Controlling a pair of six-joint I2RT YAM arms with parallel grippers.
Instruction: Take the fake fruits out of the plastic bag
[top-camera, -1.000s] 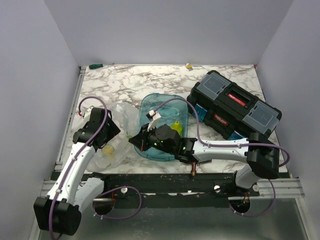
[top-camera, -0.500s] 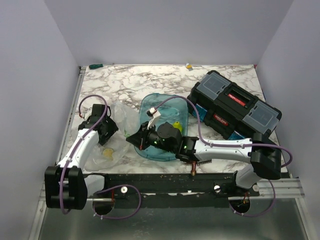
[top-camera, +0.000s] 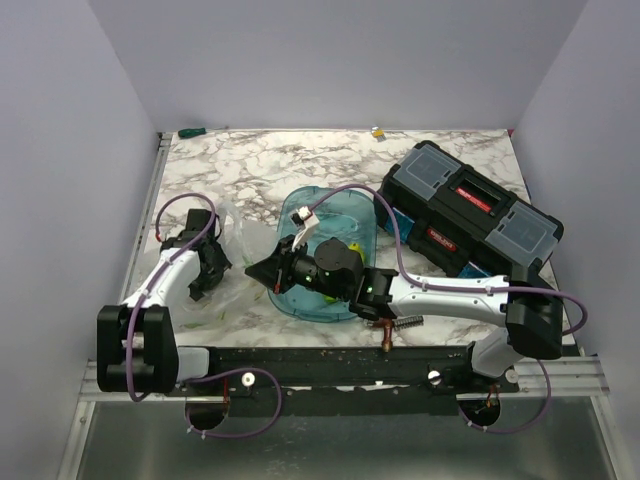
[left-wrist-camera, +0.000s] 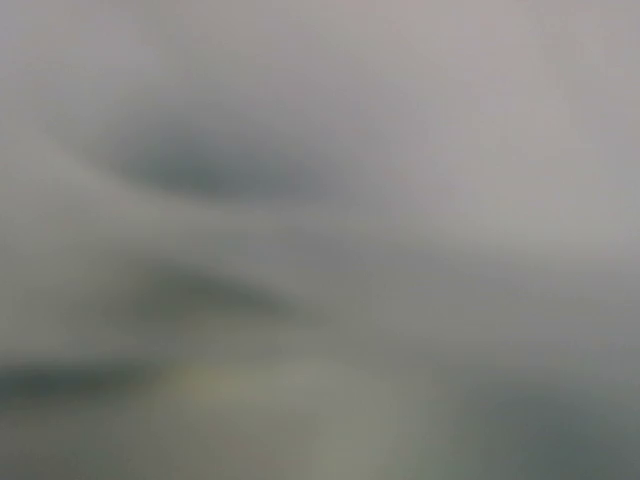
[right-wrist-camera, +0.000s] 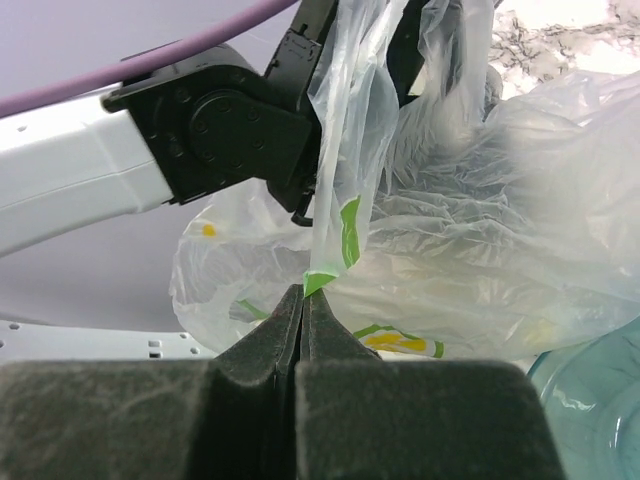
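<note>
Over the marble bench (top-camera: 250, 165) the bag (right-wrist-camera: 480, 250) has lifted and now hangs between my arms, beside the tray (top-camera: 300, 205) where one yellow fruit (top-camera: 353, 250) lies. My right gripper (right-wrist-camera: 303, 300) stays pinched on the bag's edge. My left gripper (top-camera: 203, 275) has dropped to just over the table and I cannot tell its jaws, so the emptying looks unfinished

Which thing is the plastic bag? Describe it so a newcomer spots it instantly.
Start at the black toolbox on the right of the marble table, then go left past the teal tray. The plastic bag lies crumpled just beyond. Unlike the rigid tinted tray, it is thin, clear and crinkled.
</note>
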